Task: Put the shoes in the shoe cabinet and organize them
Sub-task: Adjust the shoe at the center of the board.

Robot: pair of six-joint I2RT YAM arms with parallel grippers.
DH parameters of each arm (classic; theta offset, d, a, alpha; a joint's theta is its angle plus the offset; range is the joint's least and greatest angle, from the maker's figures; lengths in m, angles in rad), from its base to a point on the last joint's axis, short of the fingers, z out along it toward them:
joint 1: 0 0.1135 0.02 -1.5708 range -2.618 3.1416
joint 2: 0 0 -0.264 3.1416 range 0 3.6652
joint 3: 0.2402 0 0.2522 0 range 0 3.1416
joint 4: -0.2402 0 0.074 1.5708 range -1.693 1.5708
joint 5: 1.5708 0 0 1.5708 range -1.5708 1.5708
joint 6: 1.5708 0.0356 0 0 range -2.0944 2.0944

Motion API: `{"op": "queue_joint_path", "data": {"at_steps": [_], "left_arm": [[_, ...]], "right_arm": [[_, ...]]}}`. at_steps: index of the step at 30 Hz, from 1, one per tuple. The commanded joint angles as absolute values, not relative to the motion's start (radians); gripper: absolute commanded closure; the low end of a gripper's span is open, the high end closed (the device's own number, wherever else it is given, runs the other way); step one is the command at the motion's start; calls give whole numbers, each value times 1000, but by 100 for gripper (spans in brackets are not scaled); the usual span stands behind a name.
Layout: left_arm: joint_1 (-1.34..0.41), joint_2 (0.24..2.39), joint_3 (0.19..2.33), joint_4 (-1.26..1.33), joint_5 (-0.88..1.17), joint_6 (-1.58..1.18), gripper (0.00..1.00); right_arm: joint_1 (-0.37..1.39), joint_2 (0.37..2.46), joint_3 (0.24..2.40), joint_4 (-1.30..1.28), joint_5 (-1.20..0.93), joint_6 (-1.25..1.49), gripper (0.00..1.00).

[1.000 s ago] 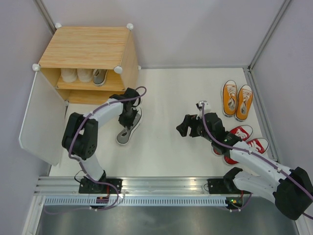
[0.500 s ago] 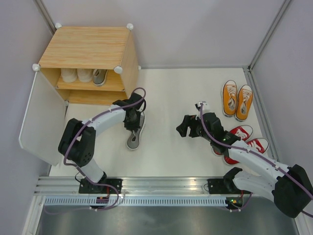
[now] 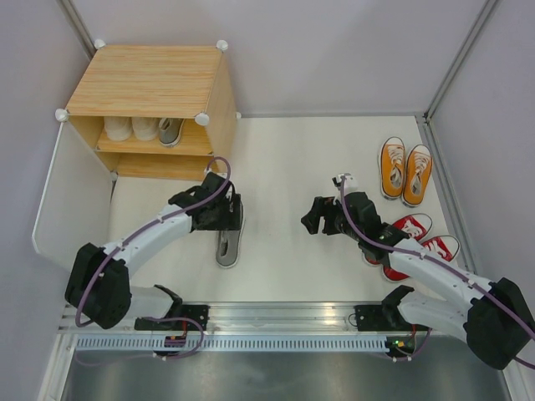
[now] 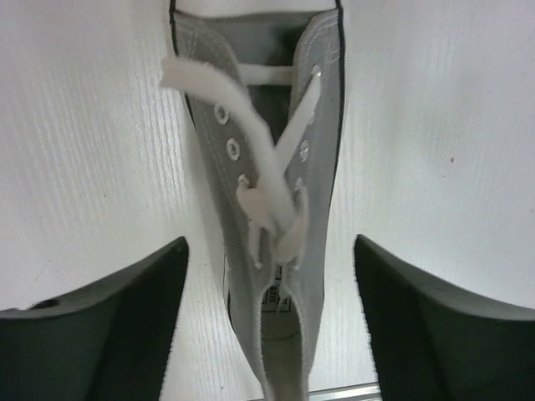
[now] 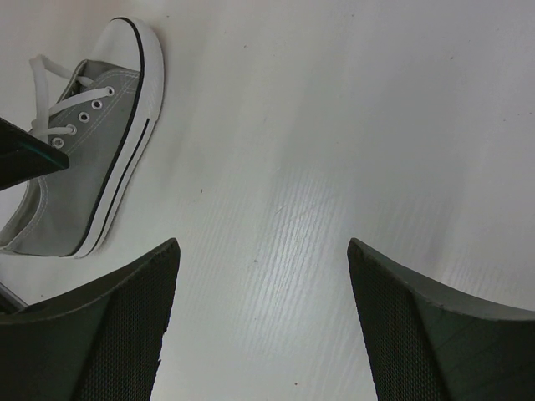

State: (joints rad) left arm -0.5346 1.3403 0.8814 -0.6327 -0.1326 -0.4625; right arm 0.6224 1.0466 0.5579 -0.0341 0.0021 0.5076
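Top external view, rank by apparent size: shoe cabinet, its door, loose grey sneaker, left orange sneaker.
1. shoe cabinet
2. door, seen at an angle
3. grey sneaker and left orange sneaker: about alike; the left arm covers part of the grey one, so unranked.

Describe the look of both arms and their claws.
Both the left arm and right arm have white tubular links between bulky black joints, with a purple cable running along each. The left claw and right claw are black, with two broad, wedge-shaped fingers; the right one's look finely textured.
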Motion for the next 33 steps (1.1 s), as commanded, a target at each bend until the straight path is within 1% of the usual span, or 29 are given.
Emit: {"op": "queue_joint_path", "data": {"at_steps": [1, 2, 5, 10, 15, 18, 22, 27, 33], "left_arm": [[-538, 1284, 876, -569, -112, -497, 12], [-543, 1257, 861, -566, -110, -503, 1], [-574, 1201, 809, -534, -133, -528, 0], [-679, 1169, 726, -525, -300, -656, 1], [-791, 1161, 629, -437, -443, -791, 0], [-827, 1180, 597, -420, -544, -837, 0], [-856, 1201, 545, -370, -598, -885, 0], [-882, 1218, 489, -227, -635, -902, 0], [-884, 1319, 486, -138, -615, -861, 1]], "right_arm": [[621, 1055, 571, -15, 14, 494, 15], [620, 1058, 571, -15, 14, 494, 15], [620, 1065, 571, -12, 11, 494, 15], [620, 1078, 571, -8, 2, 497, 15], [620, 1088, 569, -8, 3, 500, 15], [620, 1091, 568, -9, 2, 500, 14], [620, 1097, 566, -8, 2, 500, 14], [620, 1120, 568, -8, 2, 502, 14], [618, 1127, 568, 3, 2, 502, 15]]}}
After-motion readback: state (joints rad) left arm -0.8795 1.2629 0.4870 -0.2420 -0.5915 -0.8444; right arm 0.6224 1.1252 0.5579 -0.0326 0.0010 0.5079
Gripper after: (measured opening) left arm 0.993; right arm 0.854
